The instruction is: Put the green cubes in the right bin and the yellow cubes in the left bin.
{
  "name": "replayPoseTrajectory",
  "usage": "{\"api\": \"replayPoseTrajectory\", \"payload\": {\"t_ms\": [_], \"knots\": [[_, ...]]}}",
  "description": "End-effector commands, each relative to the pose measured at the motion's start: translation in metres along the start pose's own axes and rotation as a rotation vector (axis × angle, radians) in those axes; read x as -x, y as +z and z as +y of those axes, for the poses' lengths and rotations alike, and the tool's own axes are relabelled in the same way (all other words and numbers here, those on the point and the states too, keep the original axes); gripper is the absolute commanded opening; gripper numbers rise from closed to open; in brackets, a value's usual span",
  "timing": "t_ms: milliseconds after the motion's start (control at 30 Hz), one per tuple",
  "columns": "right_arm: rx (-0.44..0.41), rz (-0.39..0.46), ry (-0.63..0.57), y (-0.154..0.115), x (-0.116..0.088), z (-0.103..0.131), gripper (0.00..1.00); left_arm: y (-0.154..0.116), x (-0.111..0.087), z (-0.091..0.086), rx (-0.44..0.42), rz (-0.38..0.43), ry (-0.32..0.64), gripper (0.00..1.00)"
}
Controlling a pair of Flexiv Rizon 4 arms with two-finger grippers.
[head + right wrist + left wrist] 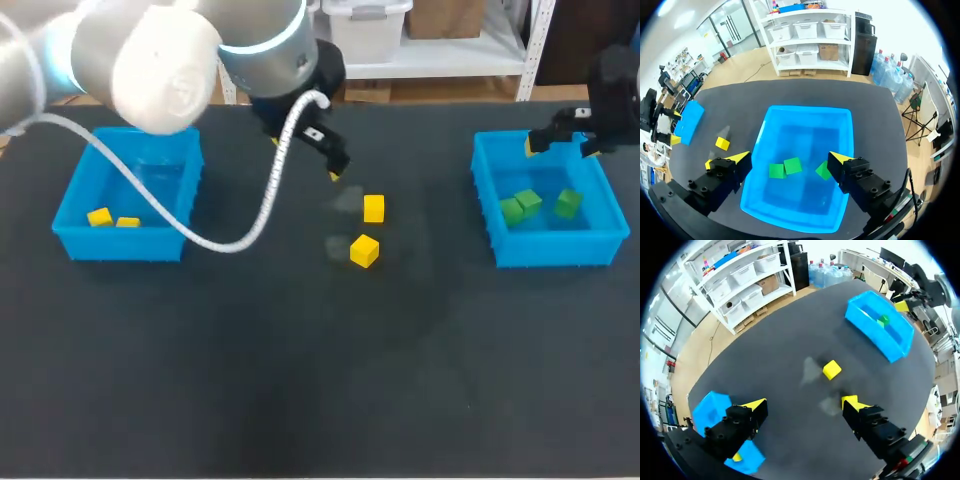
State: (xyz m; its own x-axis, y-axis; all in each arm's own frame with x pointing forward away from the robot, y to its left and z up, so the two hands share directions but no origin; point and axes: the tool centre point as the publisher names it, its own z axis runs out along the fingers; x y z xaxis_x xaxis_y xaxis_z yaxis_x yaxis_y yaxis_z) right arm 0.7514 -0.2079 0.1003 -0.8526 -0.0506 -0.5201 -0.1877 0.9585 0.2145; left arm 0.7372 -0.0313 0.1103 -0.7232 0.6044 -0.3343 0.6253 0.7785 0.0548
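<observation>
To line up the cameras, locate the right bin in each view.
Head view: right bin on the right side.
Left wrist view: right bin far ahead, beyond a yellow cube.
Right wrist view: right bin directly under the tool.
Shared landmark: green cubes inside.

Two cubes (364,250) between the bins (118,245)

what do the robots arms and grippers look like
The left arm has fat white rounded links, a light-blue ring at one joint and a white ribbed cable. The right arm shows only dark. The left gripper and right gripper both have blocky black fingers with wedge-shaped yellow tips.
</observation>
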Motion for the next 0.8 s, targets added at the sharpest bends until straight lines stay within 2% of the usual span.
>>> {"api": "replayPoseTrajectory", "payload": {"t_ms": [33,200,367,533,800], "knots": [[-0.008,-0.006,0.001,-0.002,-0.002,0.001,1.0,0.032,0.037,-0.02,-0.02,0.095,-0.035,1.0],[-0.008,-0.006,0.001,-0.002,-0.002,0.001,1.0,0.059,0.056,-0.046,-0.057,0.159,-0.078,1.0],[-0.008,-0.006,0.001,-0.002,-0.002,0.001,1.0,0.083,0.063,-0.058,-0.046,0.232,-0.13,1.0],[-0.008,-0.006,0.001,-0.002,-0.002,0.001,1.0,0.099,0.064,-0.06,-0.011,0.279,-0.182,1.0],[-0.008,-0.006,0.001,-0.002,-0.002,0.001,1.0,0.116,0.053,-0.049,0.017,0.33,-0.29,1.0]]}}
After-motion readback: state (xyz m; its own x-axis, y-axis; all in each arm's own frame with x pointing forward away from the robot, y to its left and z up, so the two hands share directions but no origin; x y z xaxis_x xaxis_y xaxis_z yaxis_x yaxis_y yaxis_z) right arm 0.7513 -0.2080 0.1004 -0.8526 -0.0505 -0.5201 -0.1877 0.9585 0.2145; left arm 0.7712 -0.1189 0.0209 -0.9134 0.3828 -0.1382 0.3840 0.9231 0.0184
